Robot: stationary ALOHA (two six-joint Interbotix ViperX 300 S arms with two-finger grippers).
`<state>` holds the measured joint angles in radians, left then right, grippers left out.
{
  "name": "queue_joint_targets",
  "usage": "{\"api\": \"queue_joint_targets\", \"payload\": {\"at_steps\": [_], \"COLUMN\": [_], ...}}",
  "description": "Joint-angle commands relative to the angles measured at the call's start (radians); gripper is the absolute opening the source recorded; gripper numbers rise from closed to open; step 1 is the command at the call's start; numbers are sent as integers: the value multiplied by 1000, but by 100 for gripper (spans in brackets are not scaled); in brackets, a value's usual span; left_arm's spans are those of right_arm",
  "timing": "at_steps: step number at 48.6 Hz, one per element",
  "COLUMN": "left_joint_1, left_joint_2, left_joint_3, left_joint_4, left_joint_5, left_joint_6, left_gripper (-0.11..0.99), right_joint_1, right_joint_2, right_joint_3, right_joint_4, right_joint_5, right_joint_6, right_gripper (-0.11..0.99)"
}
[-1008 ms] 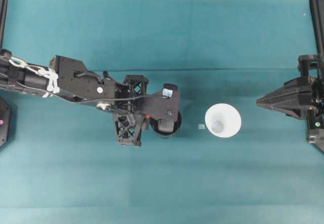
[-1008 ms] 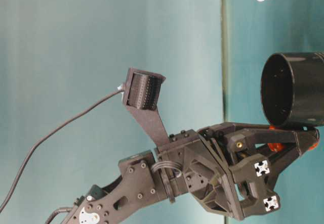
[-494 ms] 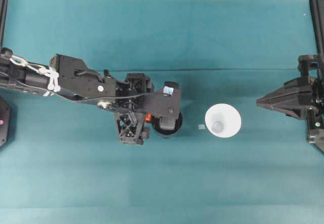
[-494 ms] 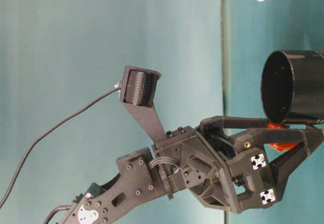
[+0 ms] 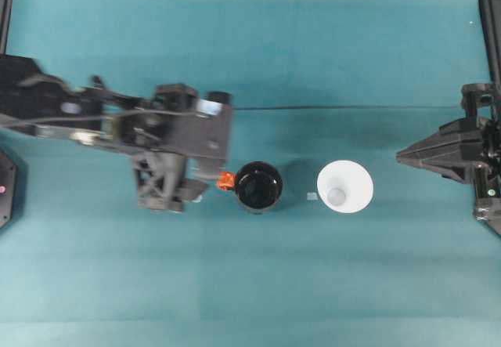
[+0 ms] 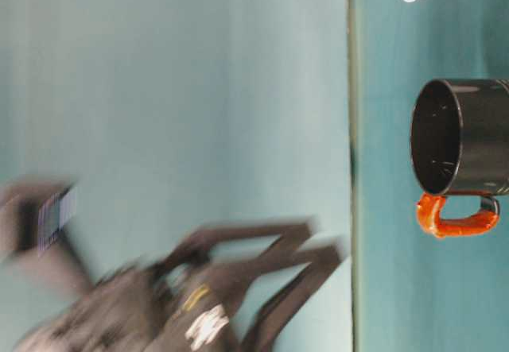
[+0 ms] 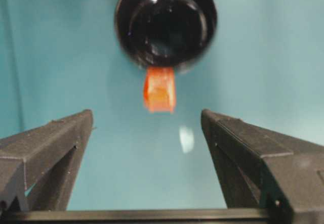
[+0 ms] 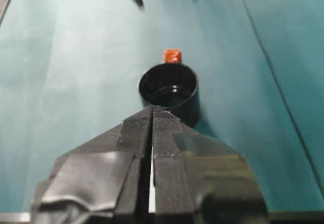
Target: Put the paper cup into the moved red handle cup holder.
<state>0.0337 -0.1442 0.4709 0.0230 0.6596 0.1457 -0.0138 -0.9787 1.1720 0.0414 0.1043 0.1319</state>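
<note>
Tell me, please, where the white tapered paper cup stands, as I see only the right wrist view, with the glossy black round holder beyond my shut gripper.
Observer: In the overhead view the white tapered paper cup stands upright, rim up, between the glossy black round holder and the right gripper.
Operator: Does it touch the holder?
Observer: No, a strip of the teal table shows between them.
Operator: Is the left gripper on the orange-red handle?
Observer: No, the left wrist view shows the left gripper open, its fingertips short of the orange-red handle.
</note>
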Motion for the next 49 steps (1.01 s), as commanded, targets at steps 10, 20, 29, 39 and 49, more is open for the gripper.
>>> {"api": "queue_joint_targets", "payload": {"at_steps": [10,20,29,39,49], "left_joint_1": [0,0,0,3,3], "left_joint_2": [-149,-187,-202,-218,-227], "left_joint_3": [92,126,137,150,161], "left_joint_4": [5,5,3,5,3], "left_joint_5": [-2,-2,0,0,-2], "left_joint_6": [-11,-21,-35,-40,-43], "left_gripper": [96,96,96,96,96], "right_joint_1": [-12,-78,-115,-114,-107], "right_joint_2": [11,12,17,78,225], "right_joint_3": [-21,-41,-78,-132,-170], "right_joint_4": [11,11,11,11,11], "right_joint_5": [57,155,281,371,383], "right_joint_6": [55,164,227,275,281], "right_gripper": [-10,-6,15,73,91]}}
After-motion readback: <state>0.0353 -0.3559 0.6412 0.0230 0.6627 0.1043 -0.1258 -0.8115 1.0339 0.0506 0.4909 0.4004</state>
